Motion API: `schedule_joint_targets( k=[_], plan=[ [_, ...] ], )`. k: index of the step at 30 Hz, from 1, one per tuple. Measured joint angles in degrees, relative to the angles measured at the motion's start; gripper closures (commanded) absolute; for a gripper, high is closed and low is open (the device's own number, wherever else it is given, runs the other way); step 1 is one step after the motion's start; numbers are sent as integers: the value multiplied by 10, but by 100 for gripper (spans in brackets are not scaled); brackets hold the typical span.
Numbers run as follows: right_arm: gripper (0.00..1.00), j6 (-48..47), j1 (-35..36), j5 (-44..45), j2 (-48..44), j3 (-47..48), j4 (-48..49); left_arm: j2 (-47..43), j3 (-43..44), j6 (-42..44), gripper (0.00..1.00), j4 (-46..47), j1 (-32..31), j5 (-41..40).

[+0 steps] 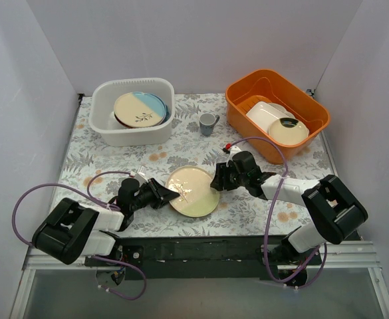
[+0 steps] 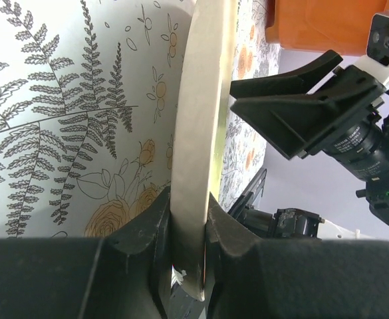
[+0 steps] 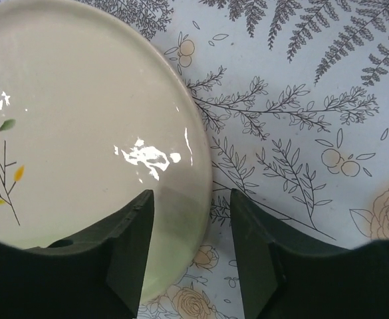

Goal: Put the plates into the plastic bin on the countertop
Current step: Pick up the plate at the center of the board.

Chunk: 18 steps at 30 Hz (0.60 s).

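Left gripper [image 1: 169,195] (tight) on cream plate [image 1: 197,191]

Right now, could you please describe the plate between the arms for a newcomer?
On the fern-printed countertop, look at the middle of the near edge. The cream leaf-sprig plate is there, rim pinched by the left gripper. It is the only plate outside the white bin and orange bin.

Cream plate [image 1: 193,193] with a little leafy sprig, countertop [image 1: 181,153] is white with grey ferns and orange flowers.

Glossy, seemingly ceramic cream plate [image 3: 81,113]
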Motion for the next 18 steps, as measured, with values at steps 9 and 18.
schedule_joint_targets(
  k=[9,18],
  plan=[
    [18,-1,1,-2,-9,-1,-16,-40,0,6,100,-43,0,-12],
    [6,-14,1,-5,-47,-13,-21,-82,14,28,100,-105,0,-26]
  ],
)
